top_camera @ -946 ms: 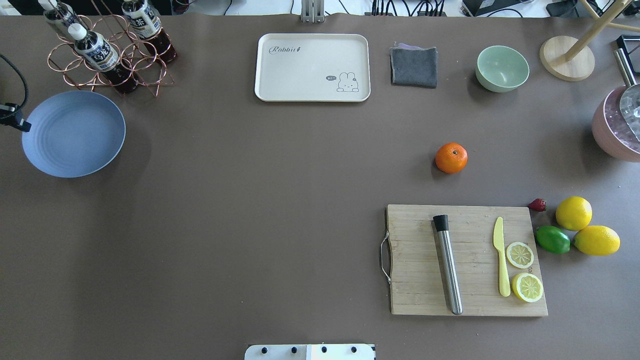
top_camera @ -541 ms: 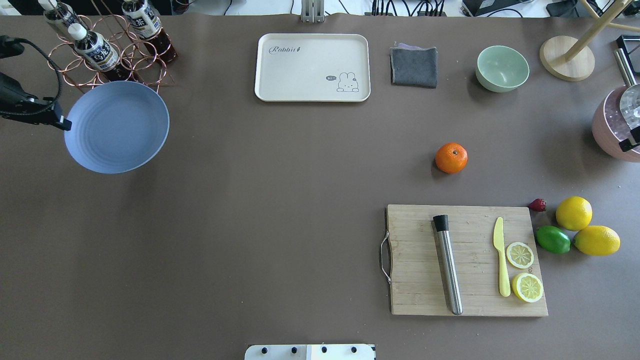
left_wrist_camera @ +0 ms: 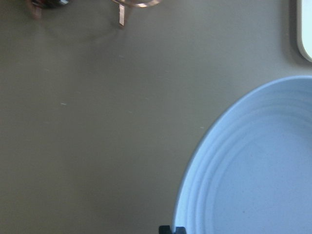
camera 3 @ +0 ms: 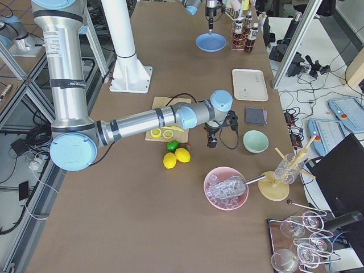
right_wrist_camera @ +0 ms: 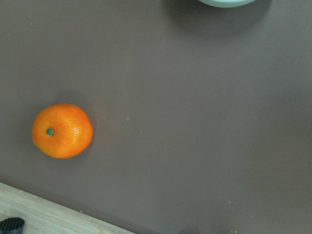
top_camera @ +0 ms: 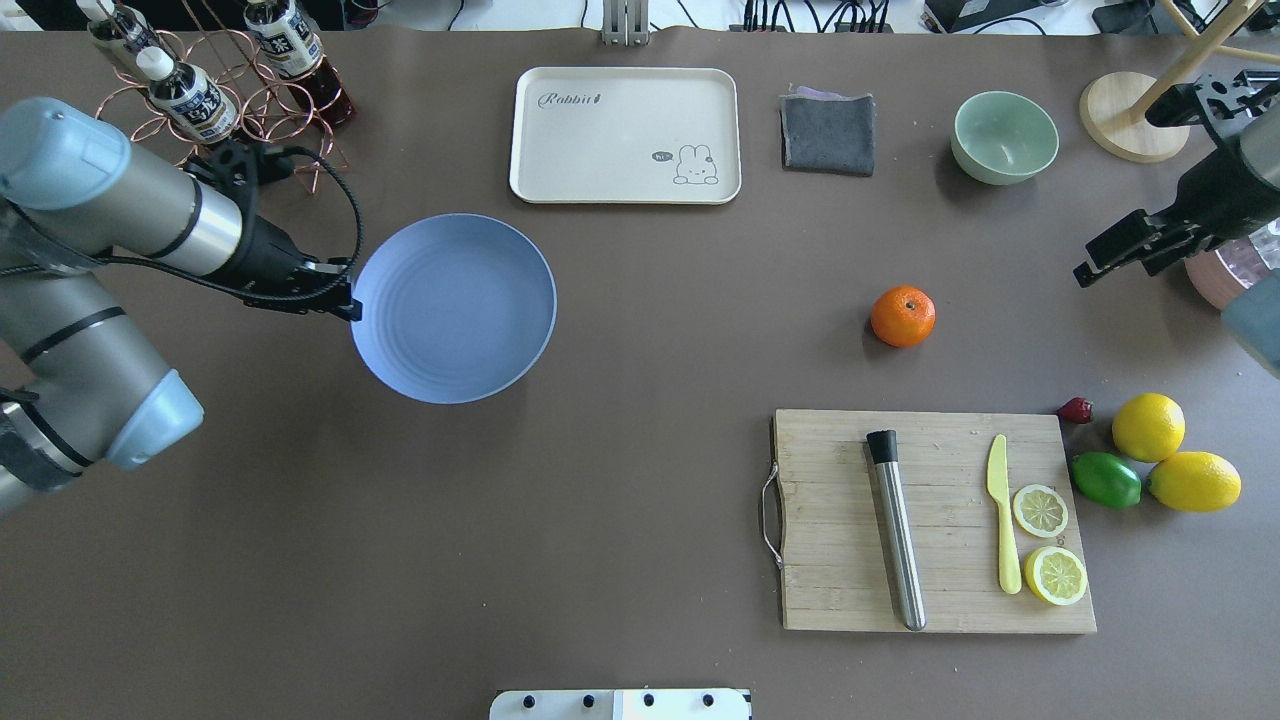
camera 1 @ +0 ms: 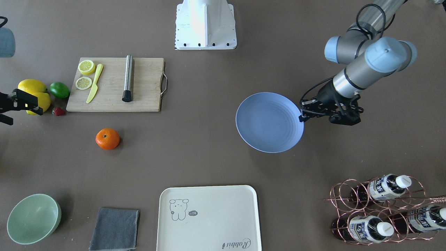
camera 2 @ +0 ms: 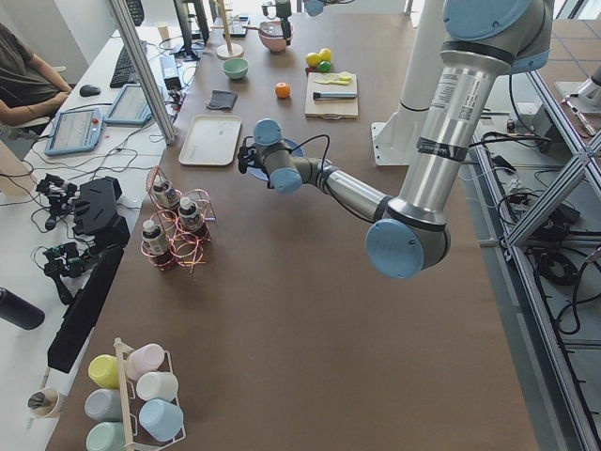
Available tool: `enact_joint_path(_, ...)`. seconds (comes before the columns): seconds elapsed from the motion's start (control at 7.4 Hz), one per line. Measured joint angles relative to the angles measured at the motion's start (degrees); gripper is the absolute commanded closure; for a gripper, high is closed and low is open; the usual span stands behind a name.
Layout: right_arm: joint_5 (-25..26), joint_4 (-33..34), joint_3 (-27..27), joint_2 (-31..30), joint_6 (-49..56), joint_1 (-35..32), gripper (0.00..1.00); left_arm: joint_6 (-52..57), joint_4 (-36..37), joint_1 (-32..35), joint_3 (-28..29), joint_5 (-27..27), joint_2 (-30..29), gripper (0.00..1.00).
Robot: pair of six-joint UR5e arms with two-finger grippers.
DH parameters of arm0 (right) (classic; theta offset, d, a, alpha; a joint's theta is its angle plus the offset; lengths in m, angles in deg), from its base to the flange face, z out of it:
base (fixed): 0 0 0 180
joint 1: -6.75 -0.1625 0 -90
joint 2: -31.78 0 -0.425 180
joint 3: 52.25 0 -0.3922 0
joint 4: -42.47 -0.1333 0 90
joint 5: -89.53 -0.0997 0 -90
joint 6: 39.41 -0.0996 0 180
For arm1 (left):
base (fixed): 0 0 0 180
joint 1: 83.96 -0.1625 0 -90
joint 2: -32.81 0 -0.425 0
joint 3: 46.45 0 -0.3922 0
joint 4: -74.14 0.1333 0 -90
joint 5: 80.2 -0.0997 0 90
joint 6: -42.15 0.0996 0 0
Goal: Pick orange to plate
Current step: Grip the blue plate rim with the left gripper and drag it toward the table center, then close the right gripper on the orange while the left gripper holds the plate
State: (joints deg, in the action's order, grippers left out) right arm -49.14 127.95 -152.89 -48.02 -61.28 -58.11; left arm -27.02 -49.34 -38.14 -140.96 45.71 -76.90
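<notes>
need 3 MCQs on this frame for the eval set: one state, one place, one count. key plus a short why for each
1. The round periwinkle-blue matte plate is:
A. lying untouched
B. pinched at its rim by the left pincer
C. turned upside down

2. The small round bright-orange fruit sits:
A. on that plate
B. held in the air
C. on the bare brown table

3. Whole yellow lemons beside the green lime:
A. two
B. one
C. four

Key:
1 B: in the overhead view the pincer's tips meet the plate's rim, and the plate's hollow faces up.
2 C: it lies alone on the table, apart from the wooden cutting board and far from the plate.
3 A: two whole ones touch the lime; the cut lemon halves on the board are not whole.
</notes>
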Motion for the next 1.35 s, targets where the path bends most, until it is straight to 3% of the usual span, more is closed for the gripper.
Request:
enact_joint_path(0.27,5.51,-0.79,0.59,5.06,-9.14,6.57,0.0,-6.16,0.19,-6.88,-0.6,-6.77,-3.27,1.0)
enact_joint_path(0.54,8.75,-8.3,5.22,7.79,-15.91,10.59,0.0,-7.92,1.57,-13.27,-0.29,-12.69,-6.42,1.0)
enact_joint_path(0.81,11.63,-13.72,9.19,9.52,-20.23,13.47,0.0,-8.15,2.4,-15.62,-0.1,-14.61,-7.47,1.0)
enact_joint_path(1.22,15.75,-14.72,11.18,10.2,-22.24,16.73,0.0,-8.18,2.53,-16.33,-0.08,-14.82,-7.65,1.0)
enact_joint_path(1.35,16.45,-14.73,11.62,10.22,-22.28,17.33,0.0,-8.18,2.54,-16.35,-0.17,-14.82,-7.68,0.75)
